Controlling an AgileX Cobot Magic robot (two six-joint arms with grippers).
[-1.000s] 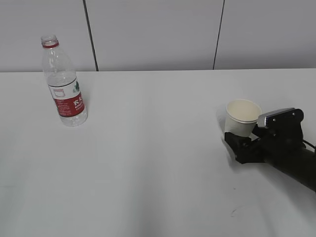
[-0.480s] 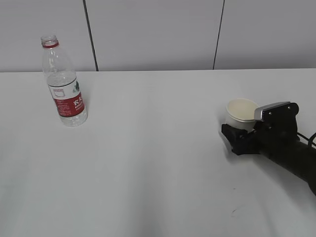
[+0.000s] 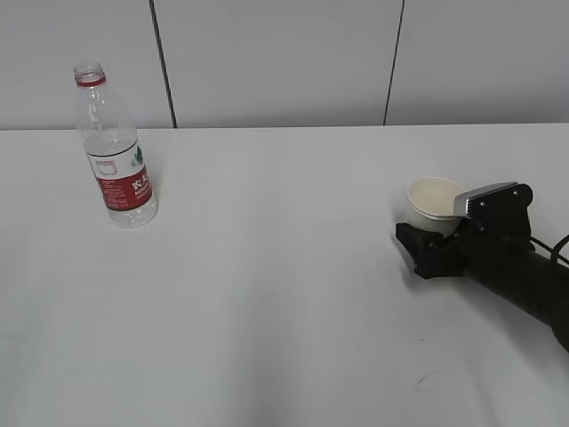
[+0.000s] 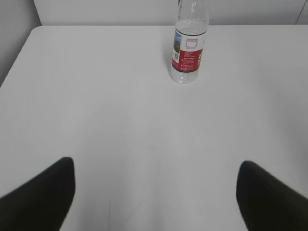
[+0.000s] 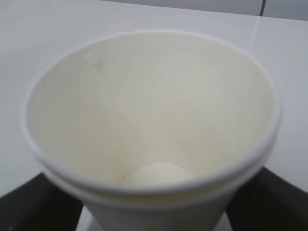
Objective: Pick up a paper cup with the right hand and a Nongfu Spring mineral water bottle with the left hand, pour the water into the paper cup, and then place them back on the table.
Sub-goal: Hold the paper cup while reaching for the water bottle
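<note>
In the exterior view you are at the first step, taking the cup (image 3: pixel 435 205) with the right tool (image 3: pixel 425 251): its dark fingers sit low around the cup's base on the right of the worktop (image 3: pixel 284 294), but you cannot tell from here whether they are pressing on it. The bottle (image 3: pixel 113 149) stands upright, well apart at the far left, and no left arm shows in this view. From the left wrist, the left tool (image 4: pixel 154 192) is wide open and holds nothing; the bottle (image 4: pixel 189 45) stands ahead of it, a little right of centre, so your next move there is probably a forward reach. From the right wrist, the cup (image 5: pixel 154 130) fills the view, empty, between the two fingers (image 5: pixel 38 204); whether they touch it you cannot tell, so confirm the squeeze before lifting.
</note>
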